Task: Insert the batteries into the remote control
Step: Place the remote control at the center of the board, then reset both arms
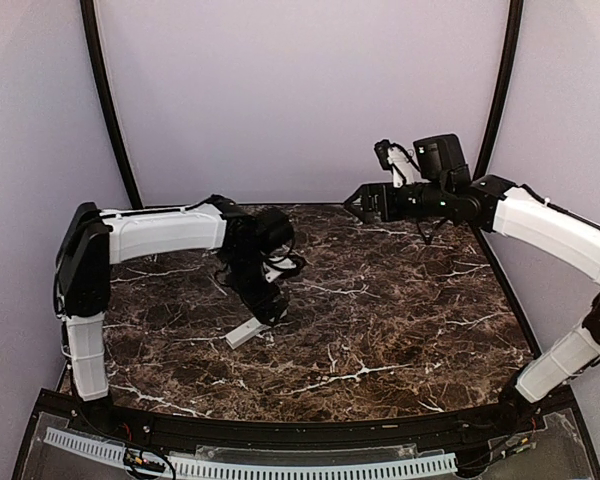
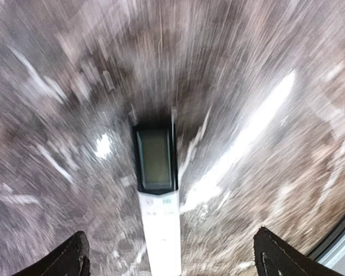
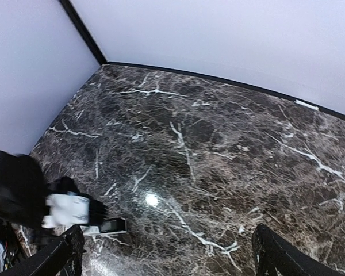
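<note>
Below left jaws, remote control.

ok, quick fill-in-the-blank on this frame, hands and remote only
1. The left hand is ___ (open/shut), with the remote control on the table below its fingers.
2. Of the two, the right hand sits ___ (higher/lower) over the table.
3. The remote control's dark display faces ___ (up/down).

Missing words: open; higher; up
</note>
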You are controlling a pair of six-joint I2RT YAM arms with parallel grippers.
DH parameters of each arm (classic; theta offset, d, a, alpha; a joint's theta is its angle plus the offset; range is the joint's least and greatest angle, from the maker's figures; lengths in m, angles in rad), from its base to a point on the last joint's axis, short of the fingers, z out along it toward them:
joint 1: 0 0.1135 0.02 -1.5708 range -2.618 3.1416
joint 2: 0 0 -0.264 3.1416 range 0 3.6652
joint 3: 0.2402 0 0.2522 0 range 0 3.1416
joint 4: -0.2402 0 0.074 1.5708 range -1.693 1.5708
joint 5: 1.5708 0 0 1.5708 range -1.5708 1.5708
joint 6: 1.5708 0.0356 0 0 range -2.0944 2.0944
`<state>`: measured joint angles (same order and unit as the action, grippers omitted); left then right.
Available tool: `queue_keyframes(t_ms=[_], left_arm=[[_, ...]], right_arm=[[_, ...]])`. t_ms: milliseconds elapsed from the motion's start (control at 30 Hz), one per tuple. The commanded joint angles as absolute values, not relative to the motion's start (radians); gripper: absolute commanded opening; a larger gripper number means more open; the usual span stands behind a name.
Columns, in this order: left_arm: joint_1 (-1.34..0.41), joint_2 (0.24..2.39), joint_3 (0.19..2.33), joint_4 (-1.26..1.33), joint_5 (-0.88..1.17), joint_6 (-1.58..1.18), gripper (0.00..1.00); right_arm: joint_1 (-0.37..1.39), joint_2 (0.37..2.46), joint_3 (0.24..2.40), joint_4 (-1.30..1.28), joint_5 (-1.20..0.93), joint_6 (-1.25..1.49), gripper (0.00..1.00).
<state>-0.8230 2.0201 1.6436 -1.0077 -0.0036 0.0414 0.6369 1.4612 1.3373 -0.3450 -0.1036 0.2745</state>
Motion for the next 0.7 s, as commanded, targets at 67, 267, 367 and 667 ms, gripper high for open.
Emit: queue_keyframes(t_ms=[67,267,367,667], left_arm=[[-0.628,1.532,1.378,-0.455,0.182,-0.137,0.99],[-0.322,1.33,1.034,-0.209,-0.08,-0.406,0.99],[-0.247,1.254,0.903,-0.112,-0.261,-0.459,0.99],[-0.216,1.038,0.553,0.281,-0.604,-0.35,0.99]], right_arm=[[0.452,1.338,1.125,-0.282,-0.073,0.361,0.99],[0.236,1.106,0.812,-0.092,-0.055,0.406,0.99],[0.222,0.988,0.705,-0.083,0.086,0.376,0.99],[0.215,0.772,0.469,0.018,0.269,0.357,0.98]])
